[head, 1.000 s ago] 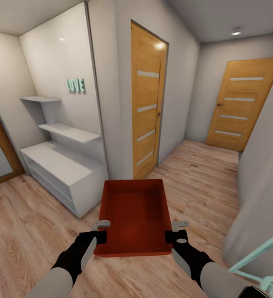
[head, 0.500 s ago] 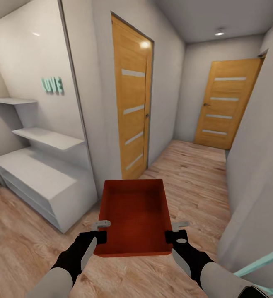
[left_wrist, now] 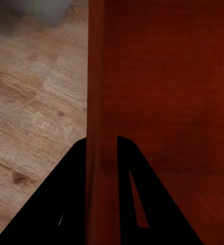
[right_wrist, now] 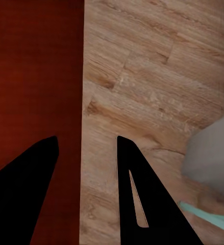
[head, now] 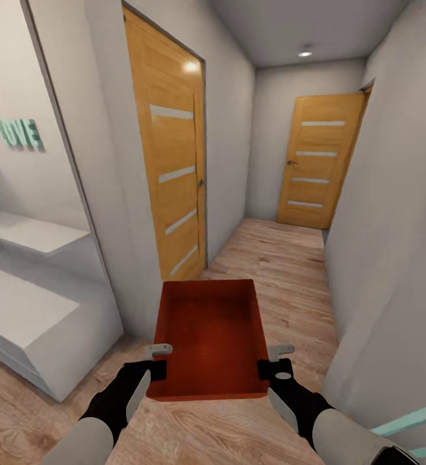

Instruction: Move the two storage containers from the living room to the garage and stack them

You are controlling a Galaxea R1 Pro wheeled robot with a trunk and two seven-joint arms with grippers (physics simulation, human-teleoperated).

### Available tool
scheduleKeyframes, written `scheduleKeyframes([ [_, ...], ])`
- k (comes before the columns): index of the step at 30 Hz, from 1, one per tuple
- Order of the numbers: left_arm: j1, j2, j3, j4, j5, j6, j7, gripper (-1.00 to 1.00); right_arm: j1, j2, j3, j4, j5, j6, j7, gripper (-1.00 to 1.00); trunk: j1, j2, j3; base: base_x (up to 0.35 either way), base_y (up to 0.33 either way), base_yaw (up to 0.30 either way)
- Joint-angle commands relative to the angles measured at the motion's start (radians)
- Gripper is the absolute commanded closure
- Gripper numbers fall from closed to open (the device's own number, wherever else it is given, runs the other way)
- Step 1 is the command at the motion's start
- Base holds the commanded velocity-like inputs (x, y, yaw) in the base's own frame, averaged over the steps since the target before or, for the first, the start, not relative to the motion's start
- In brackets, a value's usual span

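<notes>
One red-orange storage container (head: 209, 336) hangs level in front of me above the wood-plank floor, with a gripper at each near corner. My left gripper (head: 156, 361) is shut on its left wall. In the left wrist view the two black fingers (left_wrist: 81, 173) of the left gripper (left_wrist: 102, 153) pinch that wall of the container (left_wrist: 163, 76). My right gripper (head: 274, 361) straddles the right wall. In the right wrist view the right gripper (right_wrist: 86, 148) has its fingers (right_wrist: 127, 168) spread, with floor showing between the container (right_wrist: 35, 66) and one finger.
A narrow hallway runs ahead. An orange-brown door (head: 170, 174) stands shut on the left and another door (head: 316, 161) shuts off the far end. White shelving (head: 31, 303) juts out at the left. A grey wall (head: 394, 258) and a teal frame (head: 410, 420) crowd the right.
The camera has moved on and turned toward the hallway, so the shelving and doors slid left in view. The container and both grippers hold the same place before me.
</notes>
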Motion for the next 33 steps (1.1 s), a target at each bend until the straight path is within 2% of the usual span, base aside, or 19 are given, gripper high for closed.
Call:
scheduleKeyframes([
  [1,-0.001,0.0,0.025,-0.006,-0.03,0.008,0.027,1.0,-0.001,0.019,-0.003,-0.003,-0.012,0.005,-0.008,1.0,0.001,-0.001,-0.002,0.323,0.0,-0.26],
  [20,-0.001,0.0,0.025,-0.006,-0.029,0.009,0.027,1.0,-0.001,0.019,-0.003,-0.003,-0.013,0.005,-0.008,1.0,0.001,-0.001,-0.002,0.323,0.0,-0.256],
  [33,-0.001,0.0,0.025,-0.006,-0.029,0.008,0.027,1.0,-0.001,0.019,-0.003,-0.003,-0.013,0.005,-0.008,1.0,0.001,-0.001,-0.002,0.323,0.0,-0.018],
])
